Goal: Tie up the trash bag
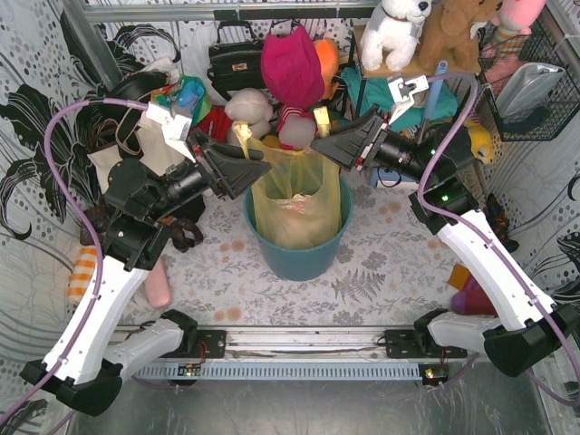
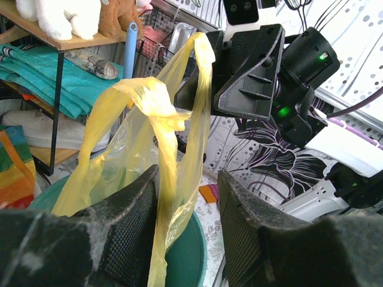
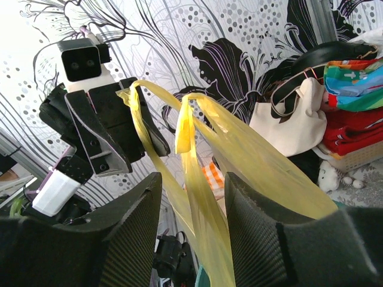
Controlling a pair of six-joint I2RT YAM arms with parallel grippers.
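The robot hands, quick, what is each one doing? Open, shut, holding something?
Left hand: open, a strip of the trash bag hangs between its fingers, not pinched.
Right hand: open, yellow strips run between its fingers, not pinched.

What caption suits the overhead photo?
Two end effectors lift the yellow trash bag's handles above a teal bin.

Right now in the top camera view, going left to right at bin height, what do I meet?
Left arm's black pincer → thin translucent yellow plastic trash bag inside the round teal bin → right arm's black pincer.
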